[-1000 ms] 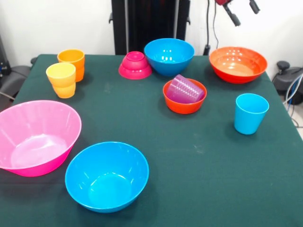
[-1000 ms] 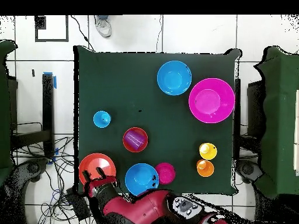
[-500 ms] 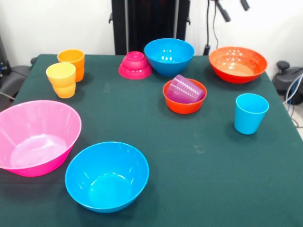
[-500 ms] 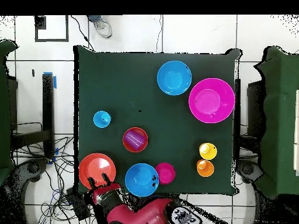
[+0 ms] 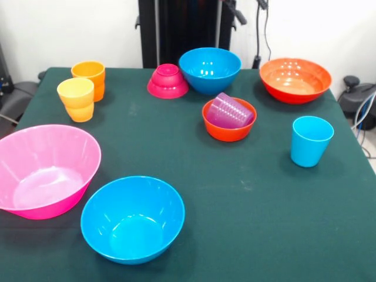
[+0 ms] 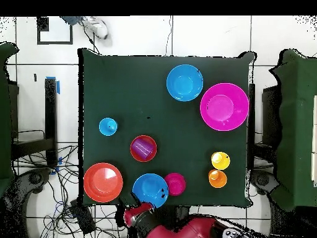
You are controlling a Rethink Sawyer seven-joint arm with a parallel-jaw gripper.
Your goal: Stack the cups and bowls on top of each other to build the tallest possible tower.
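Observation:
An orange cup (image 5: pixel 89 79) and a yellow-orange cup (image 5: pixel 76 98) stand together at the table's left. The light blue cup (image 5: pixel 311 141) stands alone on the right. A ribbed purple cup (image 5: pixel 229 110) lies tilted inside the small orange-red bowl (image 5: pixel 229 130). The small magenta bowl (image 5: pixel 167 82) sits beside a blue bowl (image 5: pixel 210 69), with the wide orange bowl (image 5: pixel 295 79) further right. A large pink bowl (image 5: pixel 44 170) and a second blue bowl (image 5: pixel 132 218) sit at the front. My gripper (image 5: pixel 249 7) is open and empty at the top edge, behind the far blue bowl (image 6: pixel 150 190).
The dark green table (image 6: pixel 124 87) has other green-covered surfaces (image 6: pixel 300 124) on both sides. Cables (image 6: pixel 59 198) lie on the floor by the table's corner. A person's shoe (image 6: pixel 96 26) shows beyond the front edge.
My gripper has drawn back from above the wide orange bowl and slid along the table's edge to behind the blue bowl. The shoe shifted slightly. No cup or bowl moved.

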